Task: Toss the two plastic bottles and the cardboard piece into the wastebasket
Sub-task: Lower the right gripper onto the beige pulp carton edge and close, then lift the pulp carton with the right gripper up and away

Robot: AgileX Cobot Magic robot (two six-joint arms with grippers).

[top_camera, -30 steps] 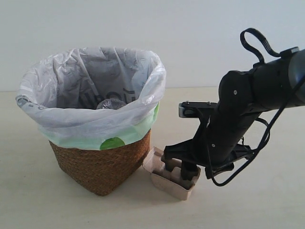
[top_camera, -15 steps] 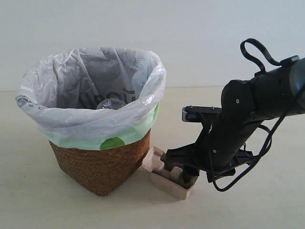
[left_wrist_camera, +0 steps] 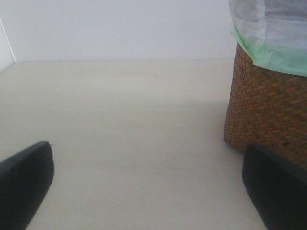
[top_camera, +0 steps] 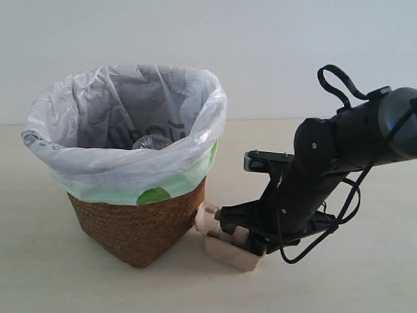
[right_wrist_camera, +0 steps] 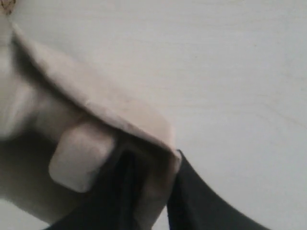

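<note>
The beige cardboard piece (top_camera: 228, 253) lies on the table against the foot of the wastebasket (top_camera: 140, 225), on its right. My right gripper (top_camera: 245, 237) reaches down into the piece. In the right wrist view its dark fingers (right_wrist_camera: 196, 196) stand one on each side of the outer wall of the cardboard piece (right_wrist_camera: 79, 155), shut on it. Inside the white liner a clear bottle (top_camera: 151, 142) shows in part, its label hidden; the other bottle is out of view. My left gripper (left_wrist_camera: 148, 187) is open over bare table beside the wastebasket (left_wrist_camera: 268, 110).
The pale table top (top_camera: 339, 280) spreads around the basket in front of a plain white wall. The white bag with a pale green one under it (top_camera: 195, 171) hangs over the basket's rim. The left arm does not show in the exterior view.
My right arm has sunk lower and leaned a little toward the basket, with its fingers deeper in the cardboard piece. The piece has shifted slightly. The basket has not moved.
</note>
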